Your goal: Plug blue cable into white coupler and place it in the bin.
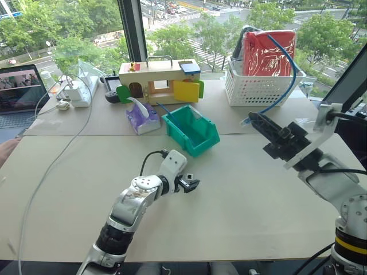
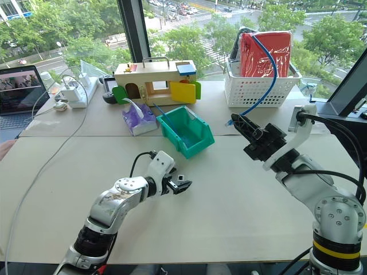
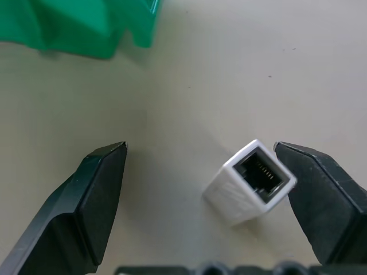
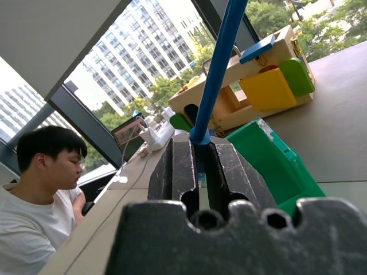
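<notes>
So my right gripper [image 2: 236, 121] is clamped on the blue cable [image 1: 287, 86] near its plug, up beside the teal bin [image 1: 192, 130]. My left gripper [image 3: 200, 166] is spread wide, with the white coupler [image 3: 250, 181] loose against one finger [image 3: 321, 200], just in front of that bin. I worry it tips or skids when I re-grab, so the socket ends up misaligned.

Left claw [image 1: 193, 184] hangs low with fingers spread wide; right claw [image 1: 256, 120], raised, is clamped tight.
</notes>
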Available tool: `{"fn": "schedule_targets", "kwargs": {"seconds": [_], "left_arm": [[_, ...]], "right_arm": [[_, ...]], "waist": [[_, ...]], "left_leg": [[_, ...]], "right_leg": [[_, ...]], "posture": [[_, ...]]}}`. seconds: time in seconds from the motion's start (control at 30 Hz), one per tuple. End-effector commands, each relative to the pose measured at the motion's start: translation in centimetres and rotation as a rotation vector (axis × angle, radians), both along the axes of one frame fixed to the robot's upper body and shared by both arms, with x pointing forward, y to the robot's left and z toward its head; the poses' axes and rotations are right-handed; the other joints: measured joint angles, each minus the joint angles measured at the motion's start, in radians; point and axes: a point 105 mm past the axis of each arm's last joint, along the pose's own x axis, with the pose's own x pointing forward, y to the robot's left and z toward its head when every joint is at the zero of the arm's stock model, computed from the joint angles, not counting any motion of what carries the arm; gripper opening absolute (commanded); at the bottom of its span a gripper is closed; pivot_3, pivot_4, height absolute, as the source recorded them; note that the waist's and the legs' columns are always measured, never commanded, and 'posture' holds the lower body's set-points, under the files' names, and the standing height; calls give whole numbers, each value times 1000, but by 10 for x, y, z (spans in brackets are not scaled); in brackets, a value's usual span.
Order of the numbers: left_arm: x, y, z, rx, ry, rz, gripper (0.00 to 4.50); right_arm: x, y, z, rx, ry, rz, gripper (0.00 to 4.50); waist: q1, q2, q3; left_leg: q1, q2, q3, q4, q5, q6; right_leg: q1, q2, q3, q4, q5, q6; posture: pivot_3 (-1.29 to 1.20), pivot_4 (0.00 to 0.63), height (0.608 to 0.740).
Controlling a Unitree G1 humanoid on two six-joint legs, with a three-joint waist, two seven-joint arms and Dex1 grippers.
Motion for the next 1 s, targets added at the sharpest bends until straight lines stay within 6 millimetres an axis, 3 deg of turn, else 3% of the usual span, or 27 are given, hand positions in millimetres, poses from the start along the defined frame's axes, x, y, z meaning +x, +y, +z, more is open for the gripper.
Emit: {"fn": "schedule_targets", "kwargs": {"seconds": [0.03,0.5,1.0], "left_arm": [[1,2,10,3,-71,-136,4409],[-10,3,-2,-34,-141,-530,4409],[6,-3,-32,41,-138,-597,4409]], "right_arm": [[-4,-1,12,17,-61,-5,0],[-1,2,13,21,-70,2,0],[0,2,16,13,-82,4,0]], "waist": [[0,0,0],[0,0,0],[-2,0,0]], "left_leg": [[0,0,0,0,0,0],[0,0,0,0,0,0],[0,0,0,0,0,0]], "right_leg": [[0,0,0,0,0,0],[0,0,0,0,0,0],[0,0,0,0,0,0]], "posture": [[0,150,740],[0,150,740],[0,150,740]]}}
